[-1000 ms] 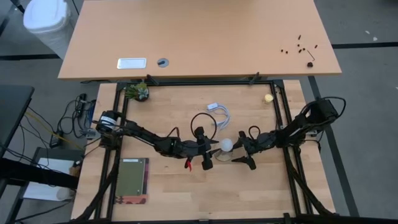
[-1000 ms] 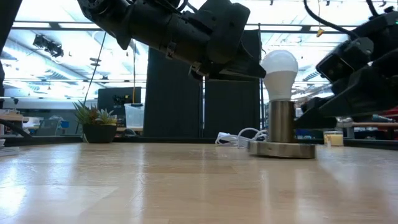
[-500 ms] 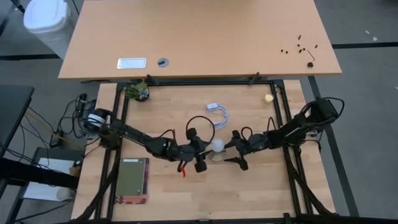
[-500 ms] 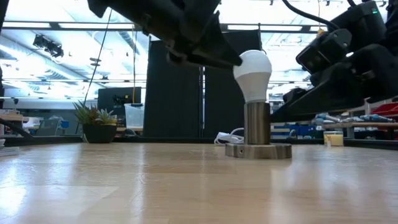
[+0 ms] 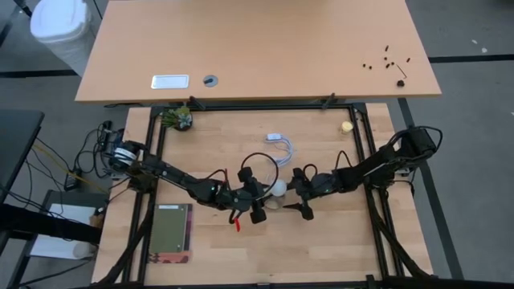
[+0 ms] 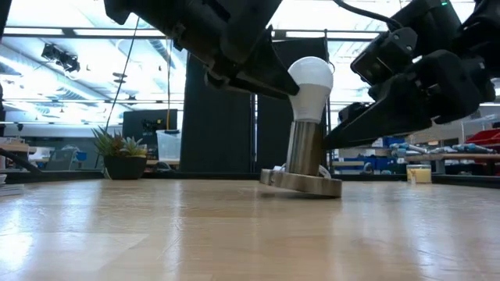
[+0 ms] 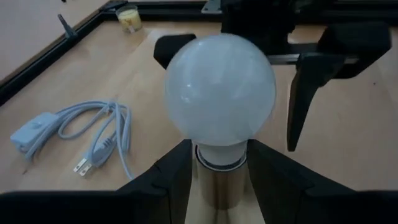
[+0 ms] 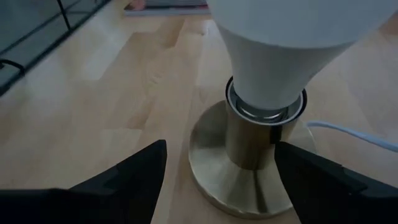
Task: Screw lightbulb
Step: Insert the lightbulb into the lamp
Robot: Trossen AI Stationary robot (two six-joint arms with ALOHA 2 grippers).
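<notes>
Reaching low across the table (image 5: 321,241) from the left, my left hand (image 5: 263,201) has its fingers (image 7: 163,180) closed against the neck of the lightbulb (image 6: 310,82), just under the globe. That bulb sits in a brass socket (image 6: 305,148) near the table's middle, and the socket's round base (image 6: 301,182) is tipped, one edge lifted off the wood. My right hand (image 5: 299,197) comes in from the opposite side, fingers (image 8: 134,171) spread wide on either side of the base, gripping nothing. From above, the bulb covers part of the socket, and the bulb's screw thread is hidden inside it.
</notes>
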